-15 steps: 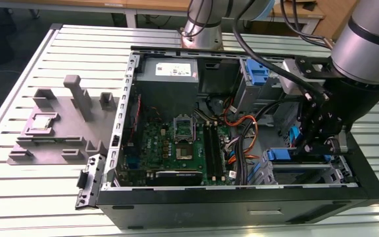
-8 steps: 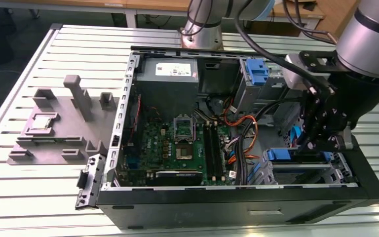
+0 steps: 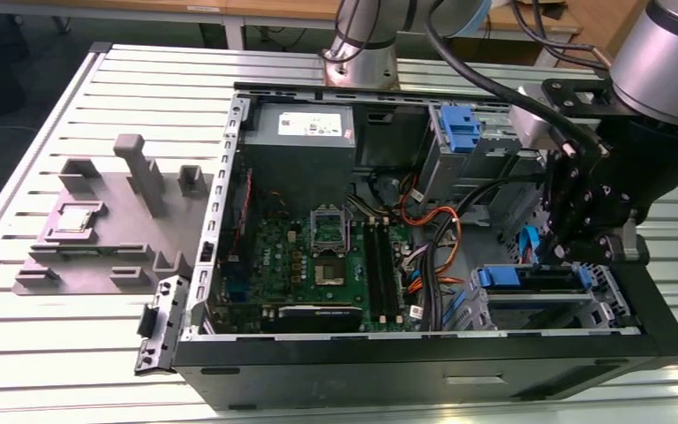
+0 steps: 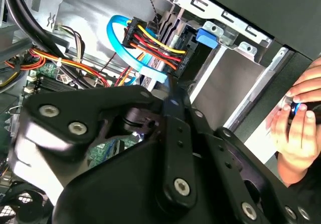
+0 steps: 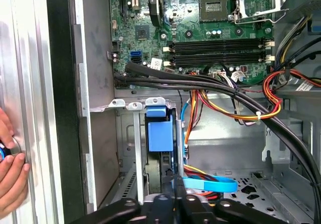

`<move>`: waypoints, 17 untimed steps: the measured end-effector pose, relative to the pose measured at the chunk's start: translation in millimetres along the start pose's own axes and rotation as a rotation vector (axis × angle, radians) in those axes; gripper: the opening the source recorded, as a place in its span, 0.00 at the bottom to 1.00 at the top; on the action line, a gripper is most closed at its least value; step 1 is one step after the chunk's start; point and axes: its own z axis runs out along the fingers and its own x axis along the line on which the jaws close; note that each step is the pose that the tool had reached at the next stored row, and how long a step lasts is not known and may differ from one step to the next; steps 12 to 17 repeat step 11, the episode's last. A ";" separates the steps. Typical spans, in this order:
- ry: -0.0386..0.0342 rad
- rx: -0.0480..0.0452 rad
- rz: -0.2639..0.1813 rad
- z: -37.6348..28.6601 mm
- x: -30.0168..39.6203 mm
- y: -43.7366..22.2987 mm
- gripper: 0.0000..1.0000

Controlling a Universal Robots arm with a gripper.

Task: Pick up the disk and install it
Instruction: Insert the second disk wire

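Note:
The disk (image 5: 160, 136) stands edge-on in the drive cage at the case's front corner, its blue rail facing out. In the second wrist view the disk (image 4: 189, 58) has red, yellow and black wires and a light blue cable plugged into its end. From the exterior view, the disk (image 3: 528, 279) shows as a blue strip in the cage on the exterior view's right. My gripper (image 5: 179, 190) is down inside the case right at the disk's cabled end. Its fingers (image 4: 169, 91) are close together and nearly shut. The black gripper (image 3: 577, 252) hangs just above the cage.
The open computer case (image 3: 215, 221) holds the green motherboard (image 3: 315, 256), a grey power supply (image 3: 301, 132) and a blue bracket (image 3: 463, 128). Cable bundles (image 5: 225, 101) cross beside the cage. A person's hand (image 5: 10, 169) rests outside the case wall. A grey fixture (image 3: 116, 221) sits on the table.

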 end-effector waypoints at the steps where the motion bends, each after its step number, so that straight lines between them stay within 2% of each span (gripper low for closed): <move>1: 0.0003 0.0000 0.000 -0.1 0.0 0.0 0.15; 2: 0.0004 0.0000 0.000 -0.2 0.0 0.0 0.10; 17: 0.0005 0.0000 0.000 -0.6 0.0 -0.1 0.10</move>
